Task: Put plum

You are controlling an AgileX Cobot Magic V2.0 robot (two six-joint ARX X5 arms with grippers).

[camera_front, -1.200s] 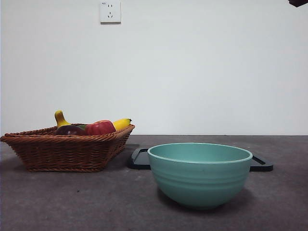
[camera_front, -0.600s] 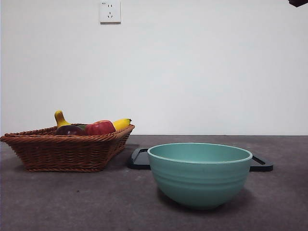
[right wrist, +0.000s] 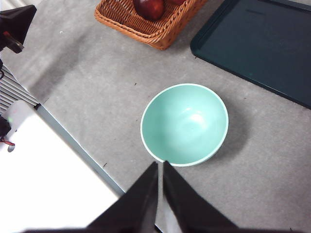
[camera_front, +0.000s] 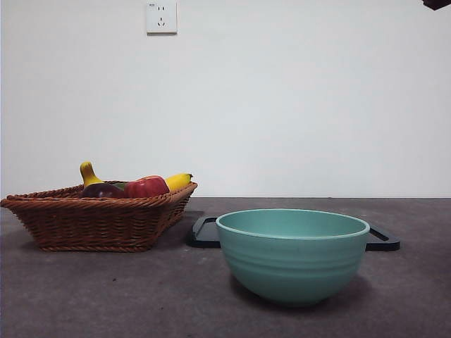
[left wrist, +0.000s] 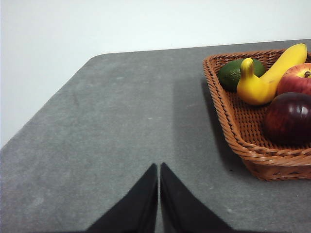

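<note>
The plum [left wrist: 288, 118] is dark maroon and glossy, lying in a brown wicker basket [left wrist: 221, 111] beside a red apple [left wrist: 296, 77]. In the front view the plum [camera_front: 102, 190] peeks over the basket [camera_front: 99, 222] rim at the left. My left gripper [left wrist: 159, 166] hangs shut and empty over bare table, well off to the side of the basket. High over the table, my right gripper [right wrist: 160, 165] is also shut and empty, with a teal bowl [right wrist: 184, 124] some way ahead of it. From there the plum [right wrist: 149, 7] shows at the picture's edge.
The basket also holds a yellow banana [left wrist: 286, 58], a yellow gourd-shaped fruit [left wrist: 252, 85] and a green avocado [left wrist: 233, 73]. The teal bowl [camera_front: 292, 253] stands front and centre, with a flat black tray [camera_front: 204, 232] behind it. An arm tip [camera_front: 437, 3] shows top right.
</note>
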